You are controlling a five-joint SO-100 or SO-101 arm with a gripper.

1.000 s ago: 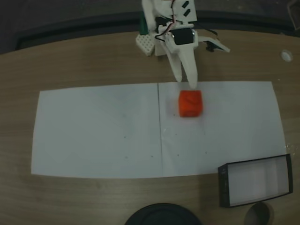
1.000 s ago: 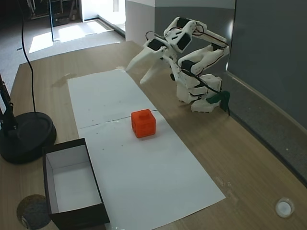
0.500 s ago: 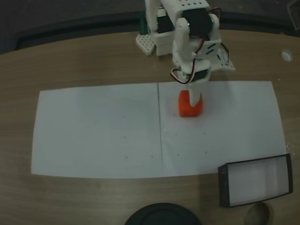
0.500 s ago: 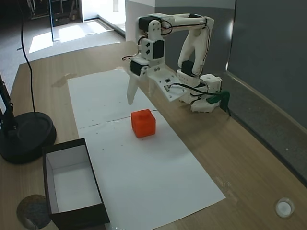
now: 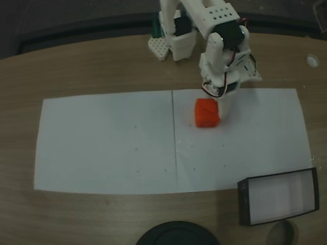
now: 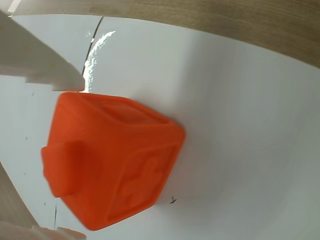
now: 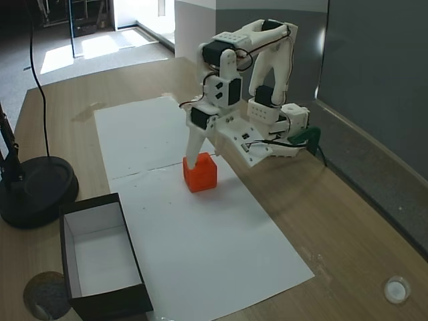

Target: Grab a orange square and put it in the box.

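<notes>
The orange square rests on the white paper, just right of the seam between two sheets; it also shows in another fixed view. My gripper is lowered onto it, open, with the orange square between the two white fingers in the wrist view. The upper finger's tip touches the cube's corner. One white finger shows right of the cube from above. The box stands near the paper's front right corner; its white bottom holds nothing.
A round black disc base with a cable sits beside the box, and its edge shows at the front of the table. A small white cap lies on the wood. The arm's base stands behind the paper.
The arm unfolded from its raised pose and came down over the cube; the open gripper now straddles it. The cube and box have not moved.
</notes>
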